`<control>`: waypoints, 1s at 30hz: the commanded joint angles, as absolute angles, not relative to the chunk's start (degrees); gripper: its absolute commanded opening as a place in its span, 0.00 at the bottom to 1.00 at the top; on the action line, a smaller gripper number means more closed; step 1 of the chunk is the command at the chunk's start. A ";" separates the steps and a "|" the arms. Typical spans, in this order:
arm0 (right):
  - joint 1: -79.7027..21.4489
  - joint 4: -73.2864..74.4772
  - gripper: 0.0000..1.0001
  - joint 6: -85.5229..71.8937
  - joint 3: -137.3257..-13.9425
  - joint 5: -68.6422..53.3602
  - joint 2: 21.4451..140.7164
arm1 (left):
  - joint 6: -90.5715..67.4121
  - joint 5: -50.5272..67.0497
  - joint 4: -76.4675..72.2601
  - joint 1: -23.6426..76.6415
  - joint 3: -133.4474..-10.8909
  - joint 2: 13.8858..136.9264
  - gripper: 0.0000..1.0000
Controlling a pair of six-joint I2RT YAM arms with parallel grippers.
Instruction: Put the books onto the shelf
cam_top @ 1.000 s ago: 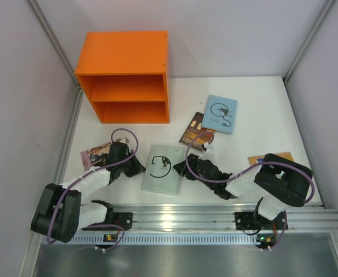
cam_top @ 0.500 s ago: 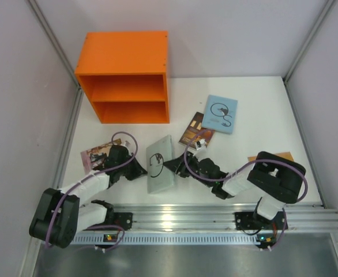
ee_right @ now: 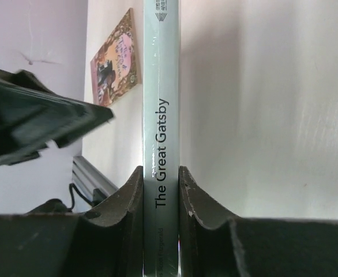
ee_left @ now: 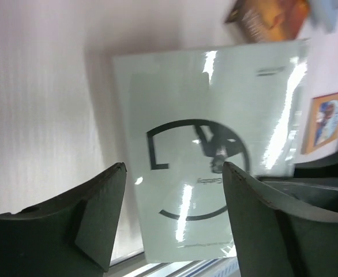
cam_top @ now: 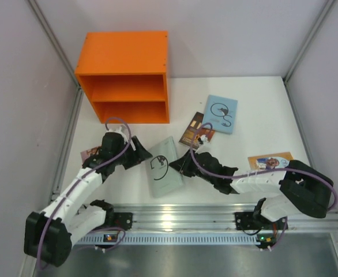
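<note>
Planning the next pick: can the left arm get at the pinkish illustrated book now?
Probably yes. The left gripper is open and empty; the pinkish book lies flat on the table by that arm's wrist, nothing on it. The arm partly overhangs it, so pulling back comes first.

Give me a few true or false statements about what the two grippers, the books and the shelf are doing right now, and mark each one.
1. The right gripper is clamped on the spine of the pale book. True.
2. The left gripper is shut on that book. False: its jaws stand apart, with the book's cover in front of them.
3. A book stands in the shelf. False: neither compartment shows a book.
4. The other pale blue book lies partly over the dark brown book. True.
</note>
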State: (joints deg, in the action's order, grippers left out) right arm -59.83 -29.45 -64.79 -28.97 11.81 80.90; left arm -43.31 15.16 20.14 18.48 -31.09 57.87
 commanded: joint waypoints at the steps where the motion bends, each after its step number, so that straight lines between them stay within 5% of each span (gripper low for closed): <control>1: -58.63 -33.05 0.00 -68.20 -33.40 11.16 74.63 | -44.56 13.98 25.22 18.55 -36.38 51.69 0.74; 12: -56.42 -40.15 0.00 -73.20 -36.74 24.69 67.32 | -58.87 20.91 23.30 18.54 -36.65 34.99 0.98; 17: -57.04 -51.31 0.00 -78.48 -34.37 26.10 70.48 | -69.07 25.23 10.91 18.63 -30.51 29.72 0.99; 30: -58.10 -59.42 0.00 -76.73 -32.96 31.29 72.69 | -74.27 24.61 13.62 18.63 -26.19 26.54 0.99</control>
